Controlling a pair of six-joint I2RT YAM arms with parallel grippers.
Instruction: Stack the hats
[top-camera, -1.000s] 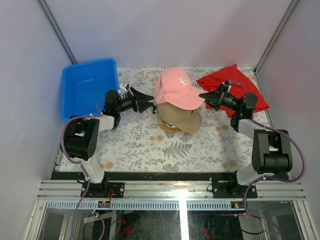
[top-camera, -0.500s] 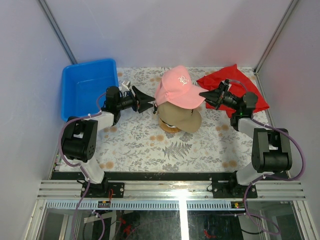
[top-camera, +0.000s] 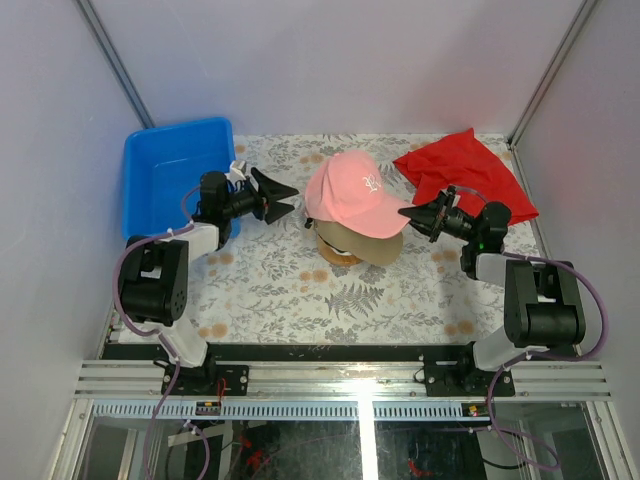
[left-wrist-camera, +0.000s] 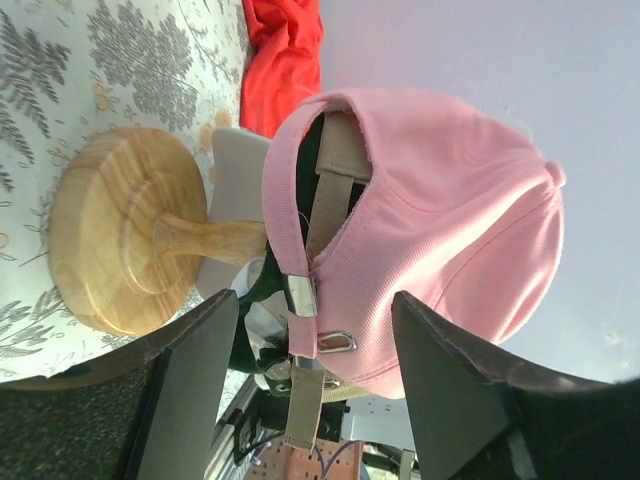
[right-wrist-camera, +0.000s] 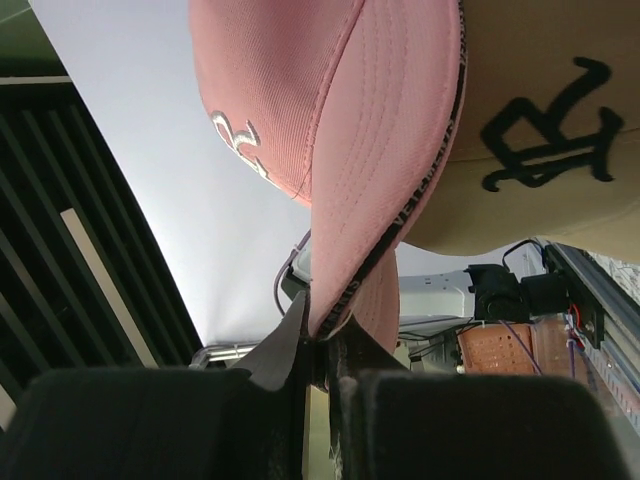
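Pointing right and a little near, the brim of the pink cap (top-camera: 352, 195) leads toward the right arm. Its long axis runs from far-left to near-right. The back opening faces left, with the back strap (left-wrist-camera: 300, 400) and a metal buckle hanging loose in the left wrist view.

The pink cap is ribbed fabric with a small white embroidered mark on the crown front and dark lettered tape along the brim's underside. It sits at mid-table on top of the tan cap (top-camera: 372, 247), which carries a dark logo. Both rest on the wooden stand (left-wrist-camera: 120, 240). Pale and dark green fabric shows under the pink crown, but what it belongs to cannot be told.

The right gripper (top-camera: 408, 213) is clamped on the pink brim's edge, its fingers pressed together on the fabric. The left gripper (top-camera: 285, 192) is spread wide, holds nothing, and sits left of the caps without touching them.

The table (top-camera: 300, 290) has a grey-and-white fern and flower print with a few tan spots. A blue bin (top-camera: 175, 185) stands at far left, and a red cloth (top-camera: 465, 170) lies crumpled at far right. The walls (top-camera: 330, 60) are plain pale lilac.
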